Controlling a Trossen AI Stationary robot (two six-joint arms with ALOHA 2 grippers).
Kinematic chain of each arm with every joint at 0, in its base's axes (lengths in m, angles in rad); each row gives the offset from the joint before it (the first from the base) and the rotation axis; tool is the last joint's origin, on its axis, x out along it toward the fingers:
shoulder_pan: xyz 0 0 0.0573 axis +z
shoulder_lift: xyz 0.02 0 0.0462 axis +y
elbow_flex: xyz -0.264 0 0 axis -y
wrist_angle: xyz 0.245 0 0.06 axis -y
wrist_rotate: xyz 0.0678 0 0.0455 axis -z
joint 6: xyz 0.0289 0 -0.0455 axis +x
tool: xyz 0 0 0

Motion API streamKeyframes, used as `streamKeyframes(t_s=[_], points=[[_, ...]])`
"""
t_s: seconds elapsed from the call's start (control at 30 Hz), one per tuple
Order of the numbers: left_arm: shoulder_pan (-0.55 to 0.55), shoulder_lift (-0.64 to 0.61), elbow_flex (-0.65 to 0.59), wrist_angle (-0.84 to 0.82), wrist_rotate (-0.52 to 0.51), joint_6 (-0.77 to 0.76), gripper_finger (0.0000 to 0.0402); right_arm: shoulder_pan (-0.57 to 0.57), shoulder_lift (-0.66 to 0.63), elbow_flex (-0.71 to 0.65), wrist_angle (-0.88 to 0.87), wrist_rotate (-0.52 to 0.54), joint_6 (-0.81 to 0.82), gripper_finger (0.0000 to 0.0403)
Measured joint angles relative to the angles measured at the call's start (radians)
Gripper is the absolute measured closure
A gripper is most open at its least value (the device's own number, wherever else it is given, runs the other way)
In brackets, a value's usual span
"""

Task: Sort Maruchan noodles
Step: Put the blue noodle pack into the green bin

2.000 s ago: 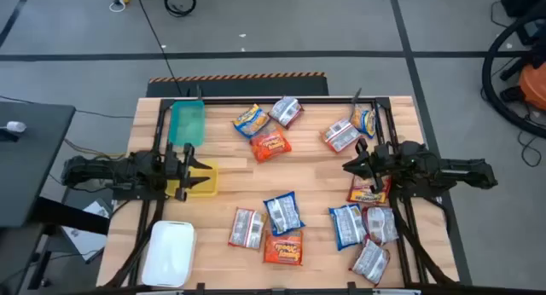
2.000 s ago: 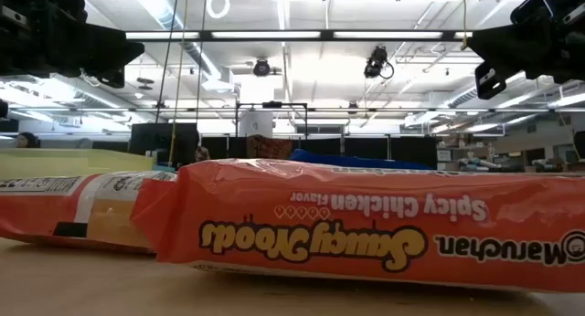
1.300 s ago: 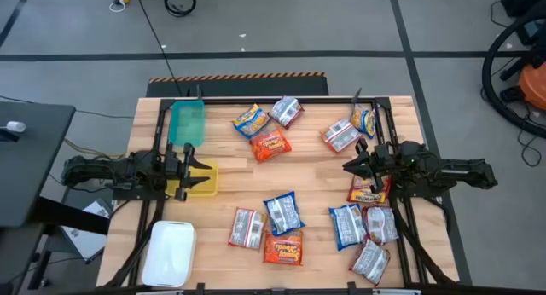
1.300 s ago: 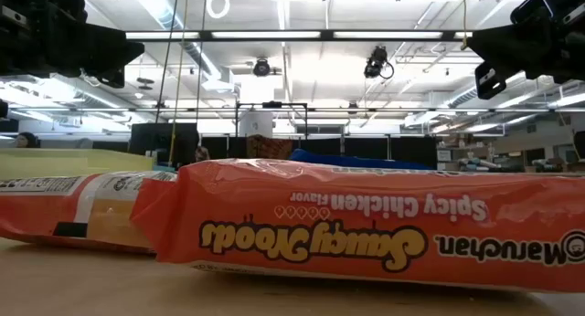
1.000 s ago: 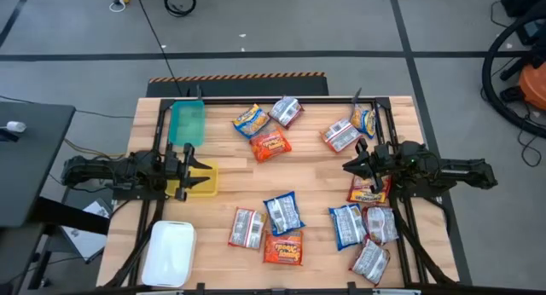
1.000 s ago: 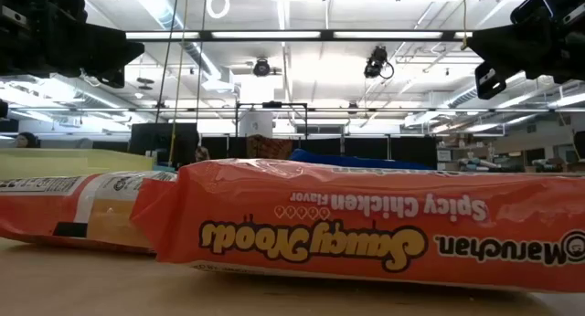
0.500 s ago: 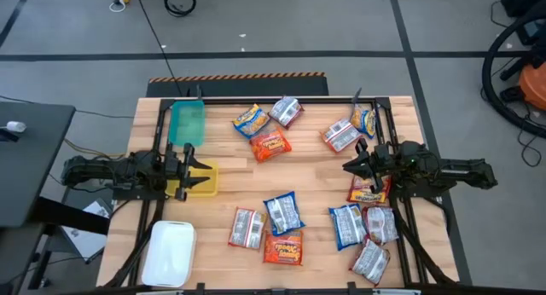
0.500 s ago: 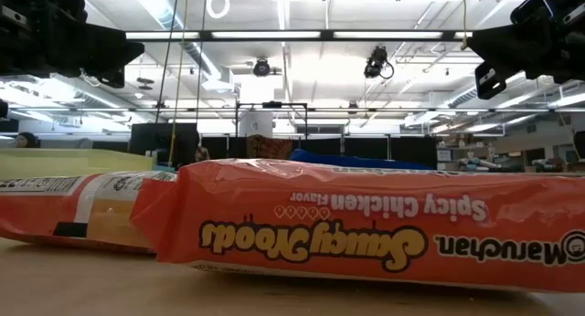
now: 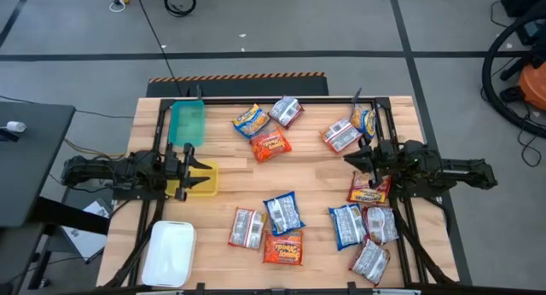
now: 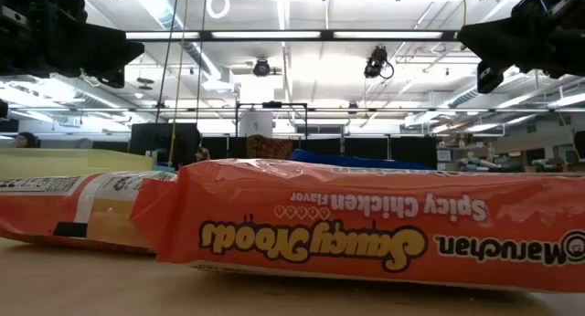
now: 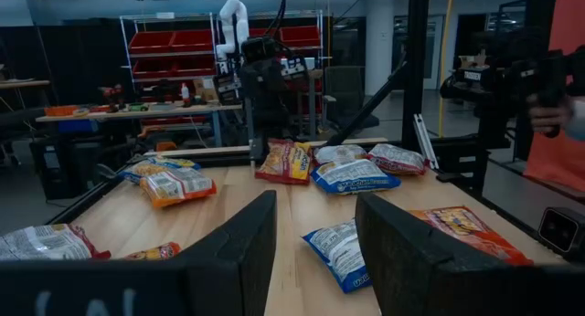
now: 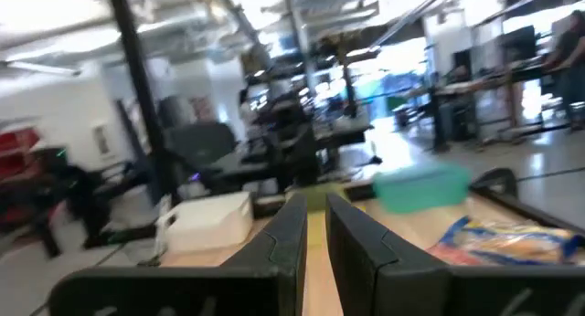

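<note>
About a dozen Maruchan packets lie flat on the wooden table: orange-red ones (image 9: pixel 283 248) (image 9: pixel 270 145) (image 9: pixel 367 189), blue-and-white ones (image 9: pixel 282 212) (image 9: pixel 346 224), silver-white ones (image 9: pixel 246 228) (image 9: pixel 341 135) (image 9: pixel 369 261). The low view is filled by the nearest orange-red packet (image 10: pixel 366 229). My left gripper (image 9: pixel 200 169) (image 11: pixel 315 252) hovers open over the yellow bin at the table's left. My right gripper (image 9: pixel 348 158) (image 12: pixel 316 229) hangs above the table near its right side, between a silver-white and an orange-red packet, with only a narrow slit between its fingers. Neither holds anything.
Three bins stand along the table's left side: teal (image 9: pixel 187 122) at the far end, yellow (image 9: pixel 198 180) in the middle, white (image 9: pixel 170 252) at the near end. Black frame rails run along the table's edges (image 9: pixel 384 116). Bare wood lies at the table's centre. A person's hand shows beyond the table (image 11: pixel 553 115).
My right gripper has shifted a little toward the table's far edge and turned slightly; its wrist view is blurred by the motion. The left arm and all packets have stayed in place.
</note>
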Motion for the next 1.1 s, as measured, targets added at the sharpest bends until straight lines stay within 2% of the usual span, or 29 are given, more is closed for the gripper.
streamKeyframes(t_s=[0.17,0.3,0.43,0.5,0.57,0.83,0.97,1.1], points=[[0.000,0.000,0.000,0.000,0.000,0.000,0.0246,0.000,0.000,0.000,0.057,0.012,0.083,0.0353],[0.000,0.000,0.000,0.000,0.000,0.000,0.0246,0.001,0.017,0.000,0.128,0.033,0.076,0.0353],[0.000,0.000,0.000,0.000,0.000,0.000,0.0246,0.034,0.124,0.002,0.239,0.044,0.041,0.0353],[0.000,0.000,0.000,0.000,0.000,0.000,0.0246,0.079,0.226,0.032,0.277,0.023,0.005,0.0353],[0.000,0.000,0.000,0.000,0.000,0.000,0.0246,0.141,0.361,0.087,0.299,0.046,-0.048,0.0353],[0.000,0.000,0.000,0.000,0.000,0.000,0.0246,0.443,1.028,0.418,0.302,0.168,-0.213,0.0353],[0.000,0.000,0.000,0.000,0.000,0.000,0.0246,0.579,1.280,0.571,0.237,0.277,-0.216,0.0353],[0.000,0.000,0.000,0.000,0.000,0.000,0.0246,0.695,1.462,0.714,0.093,0.395,-0.199,0.0350]])
